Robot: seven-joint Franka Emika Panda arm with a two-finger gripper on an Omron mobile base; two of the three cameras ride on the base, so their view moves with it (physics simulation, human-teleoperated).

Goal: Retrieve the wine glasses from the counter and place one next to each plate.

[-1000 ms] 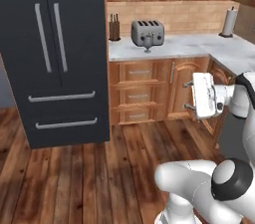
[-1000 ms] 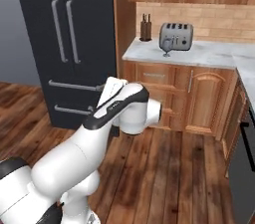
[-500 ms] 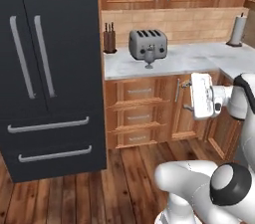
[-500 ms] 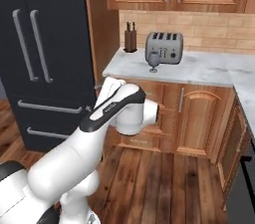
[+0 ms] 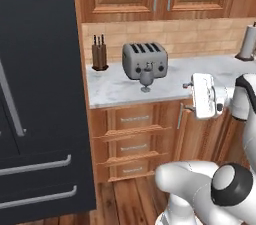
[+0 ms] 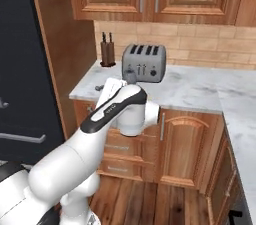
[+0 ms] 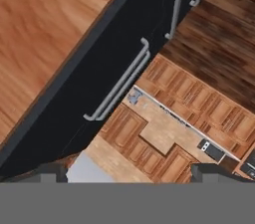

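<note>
One small smoky-grey wine glass (image 5: 146, 77) stands upright on the white marble counter (image 5: 115, 91), right in front of the toaster. In the right base view the wine glass (image 6: 130, 74) peeks out just behind my arm. My gripper (image 5: 188, 96) hangs in front of the counter's edge, to the right of the glass and a little lower, pointing left, apart from it. In the hand view the gripper (image 7: 130, 173) is open with nothing between its fingertips (image 7: 52, 171), and it faces the black fridge and wooden floor. The plates are out of view.
A grey four-slot toaster (image 5: 145, 60) and a knife block (image 5: 99, 54) stand at the back of the counter. A paper towel holder (image 5: 246, 42) is at the far right. The tall black fridge (image 5: 35, 94) borders the counter on the left. Wooden drawers (image 5: 130, 141) are below.
The whole picture has shifted: the base has driven closer to the counter, so toaster and glass look larger and nearer. The gripper stays open and holds nothing.
</note>
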